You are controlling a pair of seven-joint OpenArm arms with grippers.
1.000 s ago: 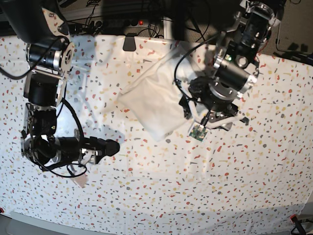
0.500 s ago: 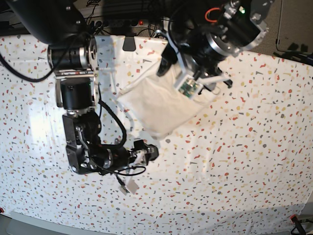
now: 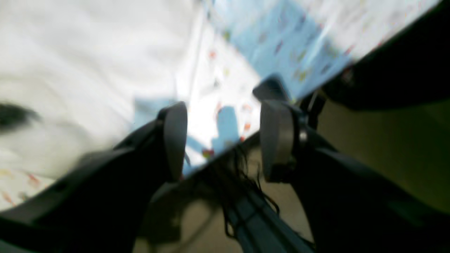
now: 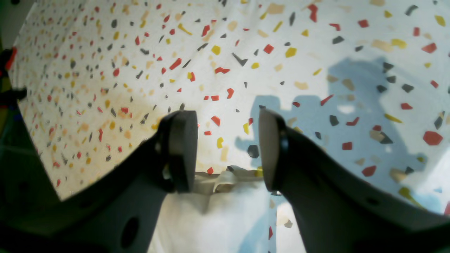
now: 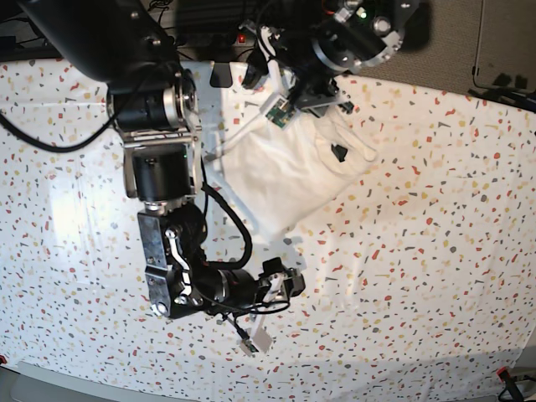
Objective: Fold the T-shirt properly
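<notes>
The T-shirt [image 5: 280,176] lies as a folded white bundle on the table, slightly behind the middle, with a small black mark on its right part. In the blurred left wrist view it fills the left side [image 3: 77,63]. My left gripper [image 3: 223,137] is open and empty, beside the shirt and pointing over the table's back edge; its arm [image 5: 343,42] hangs over the shirt's far end. My right gripper [image 4: 225,147] [image 5: 291,283] is open and empty, low over bare tablecloth in front of the shirt. Something white shows under its jaws; I cannot tell what it is.
A white tablecloth with coloured specks [image 5: 435,251] covers the whole table. Cables and a power strip [image 5: 239,38] run behind the back edge. The right arm's column [image 5: 159,167] stands left of the shirt. A small white tag [image 5: 255,343] dangles below that arm.
The left arm has risen and swung left to the back edge, off the shirt's right side. The right arm has swept right along the front towards the middle. Both grippers stayed open.
</notes>
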